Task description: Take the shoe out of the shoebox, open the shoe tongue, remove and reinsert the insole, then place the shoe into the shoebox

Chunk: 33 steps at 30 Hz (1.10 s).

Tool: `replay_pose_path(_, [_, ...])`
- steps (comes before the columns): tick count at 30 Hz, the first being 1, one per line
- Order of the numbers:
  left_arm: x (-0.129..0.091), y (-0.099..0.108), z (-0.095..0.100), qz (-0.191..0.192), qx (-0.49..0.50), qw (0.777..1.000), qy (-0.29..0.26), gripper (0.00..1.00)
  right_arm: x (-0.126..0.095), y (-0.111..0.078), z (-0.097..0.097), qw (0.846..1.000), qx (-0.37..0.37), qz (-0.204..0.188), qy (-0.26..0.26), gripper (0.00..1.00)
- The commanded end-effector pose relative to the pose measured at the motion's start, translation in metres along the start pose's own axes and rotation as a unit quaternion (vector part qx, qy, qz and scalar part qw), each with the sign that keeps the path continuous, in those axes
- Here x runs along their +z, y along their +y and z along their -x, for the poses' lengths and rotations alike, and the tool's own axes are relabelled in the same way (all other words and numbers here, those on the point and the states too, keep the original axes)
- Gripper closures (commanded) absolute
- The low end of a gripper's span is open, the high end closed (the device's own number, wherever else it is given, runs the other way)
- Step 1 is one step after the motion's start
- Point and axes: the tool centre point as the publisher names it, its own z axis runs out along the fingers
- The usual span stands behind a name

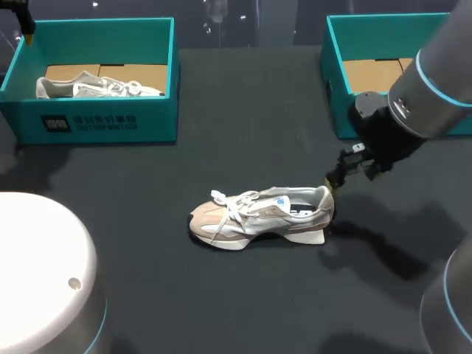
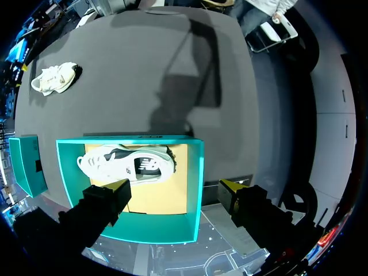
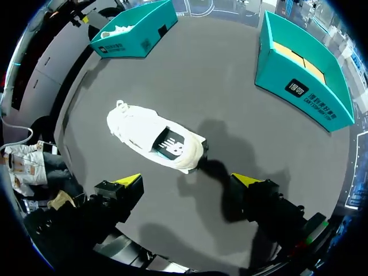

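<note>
Count: 2 shoeboxes, 2 shoes, 2 claws, all on or over one dark worktop (image 1: 243, 110).

Far left corner of the worktop: left shoebox (image 1: 96, 122), teal, open top. One pale shoe lies in it, call it the boxed shoe (image 1: 96, 87), upright on its sole on the cardboard floor.

Our left claw (image 2: 175, 186) hangs high above that box, pointing straight down at it. Its fingers are spread wide with nothing between them. The boxed shoe sits ahead of the claw, well apart from both tips.

Middle of the worktop: the loose shoe (image 1: 258, 217) stands upright on its sole, outside both boxes. Toe is toward the left edge, heel toward the right edge. It is laced, with the insole visible through the opening.

Our right arm (image 1: 435, 81) comes in from the right edge and angles down toward the heel. Right claw (image 3: 187, 180) is just beside the heel end, fingers wide apart and gripping nothing. In the wrist view both tips are clear of the shoe. From the head view we cannot tell if one tip brushes the heel collar.

Far right corner: right shoebox (image 1: 335, 81), teal, open top, partly hidden by the arm. Only bare cardboard floor shows inside.
</note>
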Motion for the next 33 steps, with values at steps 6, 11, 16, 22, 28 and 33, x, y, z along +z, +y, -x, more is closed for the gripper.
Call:
replay_pose_path(6, [0.0,-0.001,0.0,0.001,0.0,1.0,0.001,0.0,-0.009,-0.037,0.043,0.948,-0.192,0.204,0.15,0.0])
replay_pose_path(11, [0.0,-0.001,0.0,0.001,0.0,1.0,0.001,0.0,0.009,-0.051,0.063,0.918,-0.239,0.252,0.193,0.0])
replay_pose_path(16, [0.0,-0.001,0.0,0.001,0.0,1.0,0.001,0.0,0.009,-0.051,0.063,0.918,-0.239,0.252,0.193,0.0])
replay_pose_path(22, [0.0,-0.001,0.0,0.001,0.0,1.0,0.001,0.0,0.009,-0.051,0.063,0.918,-0.239,0.252,0.193,0.0])
replay_pose_path(28, [0.0,-0.001,0.0,0.001,0.0,1.0,0.001,0.0,0.025,-0.064,0.101,0.901,-0.271,0.289,0.18,0.0])
replay_pose_path(33, [0.0,-0.001,0.0,0.001,0.0,1.0,0.001,0.0,0.04,-0.074,0.132,0.875,-0.301,0.32,0.205,0.0])
